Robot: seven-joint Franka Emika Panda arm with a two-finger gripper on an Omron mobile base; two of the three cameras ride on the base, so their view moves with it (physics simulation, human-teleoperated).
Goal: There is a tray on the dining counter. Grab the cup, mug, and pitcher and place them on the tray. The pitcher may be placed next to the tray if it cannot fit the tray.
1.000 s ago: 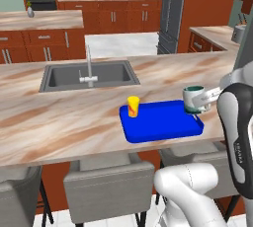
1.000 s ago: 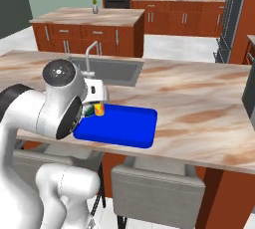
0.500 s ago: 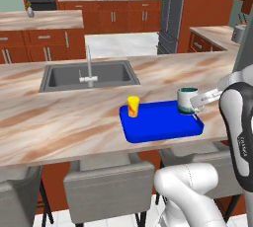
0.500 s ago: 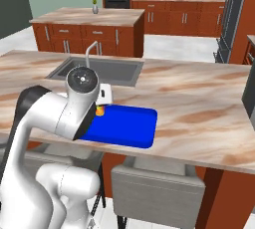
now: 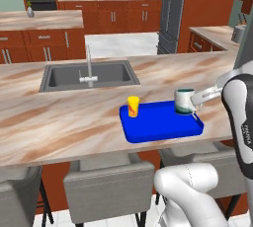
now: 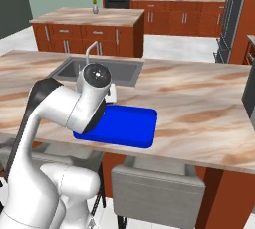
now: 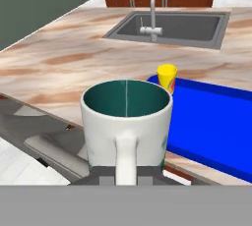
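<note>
Mug point(image 5: 184, 101) moved left toward tray point(image 5: 153, 128) | gripper point(image 5: 197, 99) — clenched on mug handle | cup point(image 5: 133, 106) on tray — markings unreadable

mug point(image 5: 184, 101) | carried leftward | now in the air short of tray point(image 5: 158, 127)

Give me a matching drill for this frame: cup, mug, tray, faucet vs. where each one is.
Things:
1. cup
2. mug
3. tray
4. faucet

Places or states:
A. held by its handle in the pincer, in the air short of the tray
B. flat on the dining counter, in front of the sink
C. at the sink's rim
D. upright on the tray's left end

Pairs: 1-D, 2-A, 3-B, 4-C
</note>
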